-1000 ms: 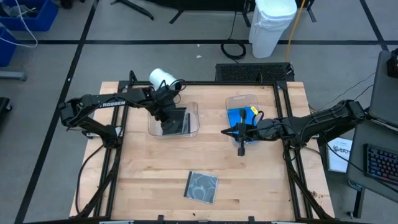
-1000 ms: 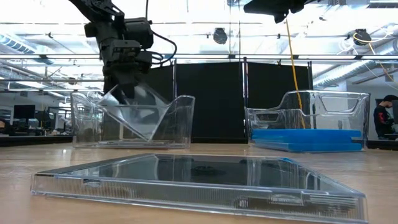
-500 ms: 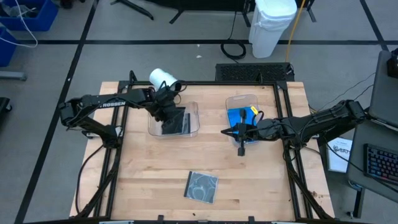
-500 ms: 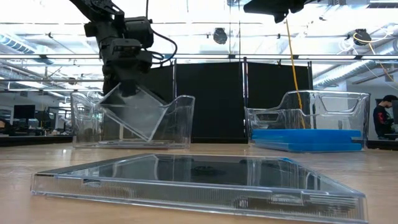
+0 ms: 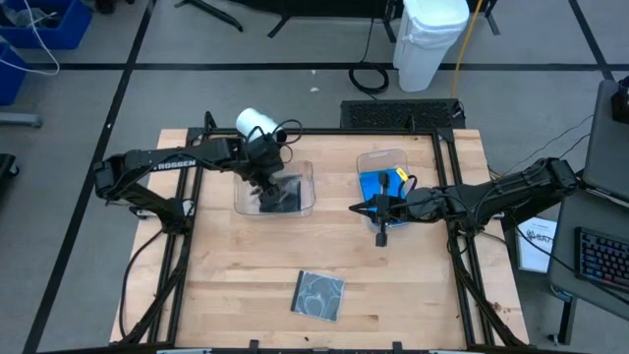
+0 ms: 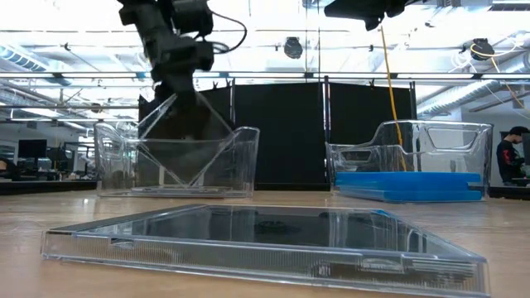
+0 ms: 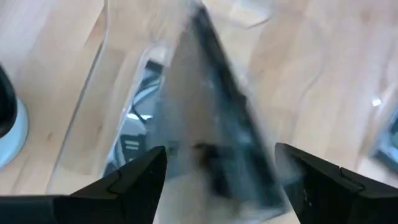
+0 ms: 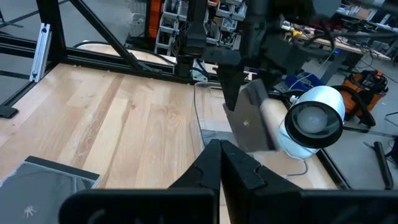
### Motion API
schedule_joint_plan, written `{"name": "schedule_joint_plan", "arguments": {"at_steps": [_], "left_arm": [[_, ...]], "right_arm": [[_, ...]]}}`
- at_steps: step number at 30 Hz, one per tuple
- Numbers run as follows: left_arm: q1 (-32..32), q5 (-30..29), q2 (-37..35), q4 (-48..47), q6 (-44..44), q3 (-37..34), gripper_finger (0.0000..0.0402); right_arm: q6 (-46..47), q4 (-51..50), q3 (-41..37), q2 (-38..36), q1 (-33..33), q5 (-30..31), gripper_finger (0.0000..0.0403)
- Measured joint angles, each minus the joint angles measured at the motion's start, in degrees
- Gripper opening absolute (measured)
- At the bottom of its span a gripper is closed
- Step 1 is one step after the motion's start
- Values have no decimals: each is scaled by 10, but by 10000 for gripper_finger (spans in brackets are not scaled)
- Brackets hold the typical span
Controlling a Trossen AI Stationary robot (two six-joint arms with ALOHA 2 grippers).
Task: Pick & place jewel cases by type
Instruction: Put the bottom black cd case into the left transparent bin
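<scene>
The left gripper (image 5: 265,175) is held open directly above the left clear rectangular plastic tray (image 5: 305,187); just below its spread fingers, a dark grey, disc-bearing jewel case (image 6: 178,141) is seen tilted inside that tray, released but not settled flat. Bright blue opaque jewel cases (image 6: 410,184) are stacked in the right clear tray (image 6: 431,132), beside the shut, empty right gripper (image 5: 381,211). One grey case (image 5: 318,294) remains on the wooden table (image 5: 226,285), well away from both grippers (sorting is judged nearly complete). Exact stack counts cannot be determined; the left wrist view is blurred.
</scene>
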Motion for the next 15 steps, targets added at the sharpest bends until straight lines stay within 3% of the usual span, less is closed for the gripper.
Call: {"name": "schedule_joint_plan", "arguments": {"at_steps": [15], "left_arm": [[-33, -35, 0, -40, -9, 32, 295]], "right_arm": [[1, 32, -25, 0, 0, 0, 0]]}}
